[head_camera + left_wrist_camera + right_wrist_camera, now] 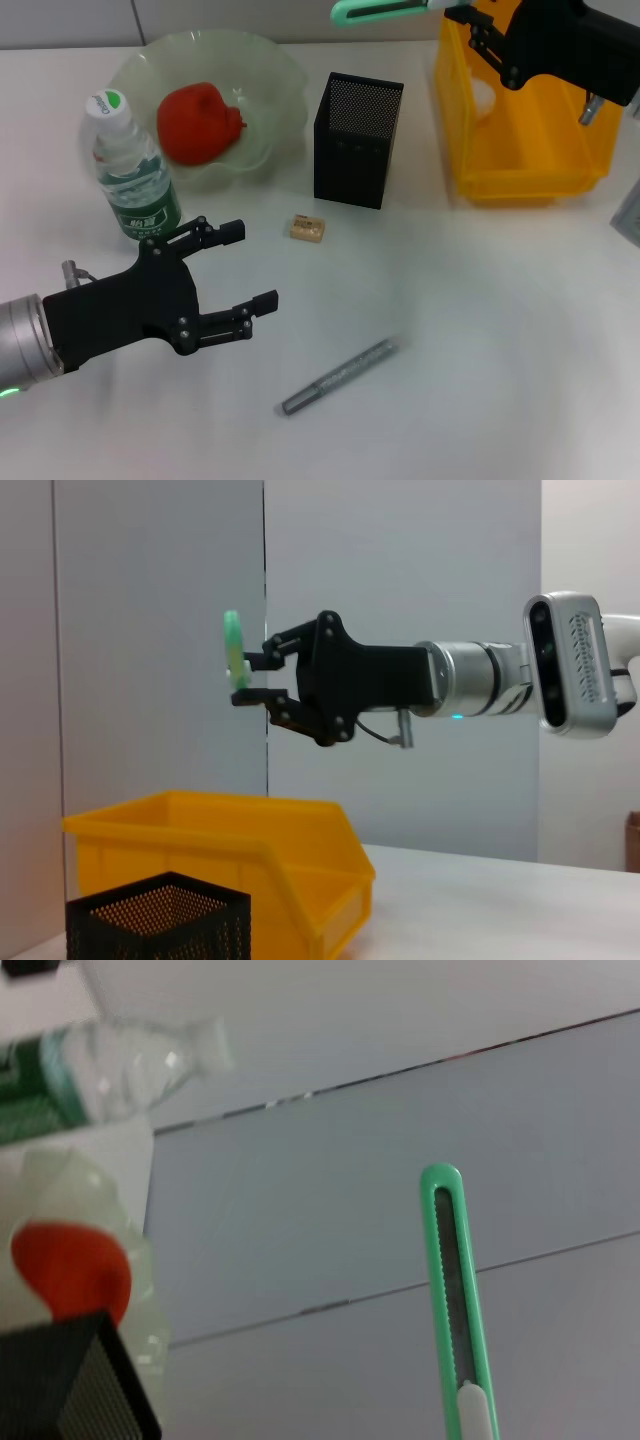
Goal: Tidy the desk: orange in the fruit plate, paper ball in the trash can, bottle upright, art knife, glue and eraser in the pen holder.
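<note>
My right gripper (462,12) is raised above the yellow trash can (520,160) and shut on the green art knife (378,10), which sticks out toward the black mesh pen holder (357,140). The left wrist view shows the same gripper (247,680) and knife (234,660) high over the bin (250,850). The knife (455,1290) shows in the right wrist view. The orange (198,122) lies in the green fruit plate (270,70). The bottle (130,165) stands upright. My left gripper (250,266) hovers open just in front of it. The eraser (307,229) and grey glue stick (338,377) lie on the desk.
A pale shape (483,95) sits inside the yellow bin. A grey object (630,215) shows at the right edge of the desk. White desk surface spreads between the glue stick and the bin.
</note>
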